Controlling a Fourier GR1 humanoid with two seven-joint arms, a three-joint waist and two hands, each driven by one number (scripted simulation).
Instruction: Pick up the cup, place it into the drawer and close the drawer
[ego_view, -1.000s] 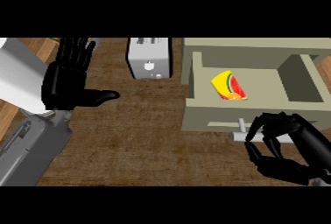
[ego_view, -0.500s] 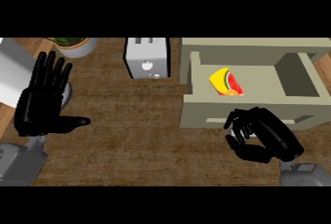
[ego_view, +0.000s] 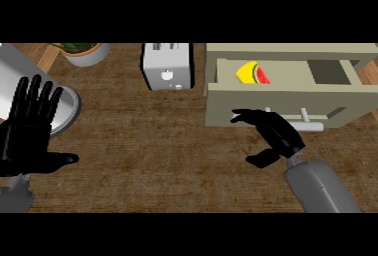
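The beige drawer (ego_view: 280, 102) stands pulled out at the upper right, with its white handle (ego_view: 311, 126) on the near face. Inside it, toward the left, lies the yellow cup (ego_view: 249, 73) with a red and green pattern. My right hand (ego_view: 276, 134) is open just in front of the drawer; its fingers (ego_view: 242, 116) reach the lower edge of the front panel, left of the handle, and hold nothing. At the left edge my left hand (ego_view: 29, 131) rests open, fingers up.
A white toaster (ego_view: 167, 66) stands left of the drawer at the back. A potted plant (ego_view: 84, 52) sits in the back left corner. A round silver vessel (ego_view: 57, 100) lies behind my left hand. Brown counter top (ego_view: 162, 150) spans the middle.
My right hand has moved up and left to the drawer's front panel and uncurled. The drawer front now sits farther back. My left hand has sunk lower at the left edge.
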